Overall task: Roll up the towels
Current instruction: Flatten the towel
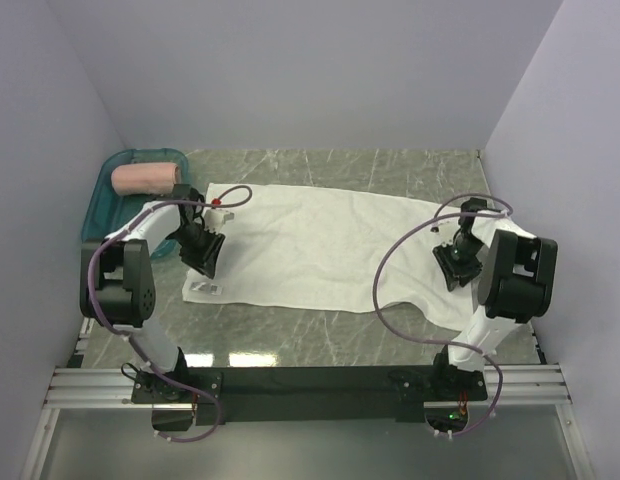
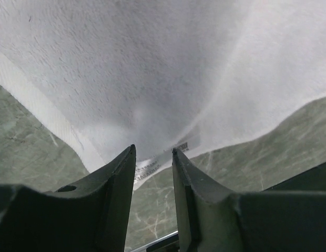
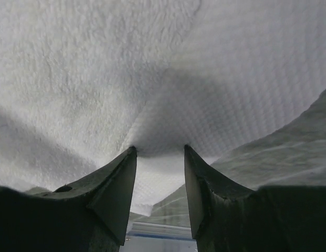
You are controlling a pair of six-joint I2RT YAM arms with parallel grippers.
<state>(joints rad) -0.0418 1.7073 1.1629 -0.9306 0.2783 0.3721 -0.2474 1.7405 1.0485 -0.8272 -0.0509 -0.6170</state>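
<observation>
Jaw tips at both ends of white towel point(image 1: 310, 245): L jaws parted above edge by label point(image 2: 152, 165); R jaws astride a fold, grip unclear. Thin bite cd slip, skewing roll.

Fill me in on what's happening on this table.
Two robot arms are working on a white towel spread flat on the table. The left tool is at its left end by the label, the right tool at its right end, with cloth lying flat at the left end; a firm grip isn't clear. A pink towel lies rolled in the teal tray.
</observation>
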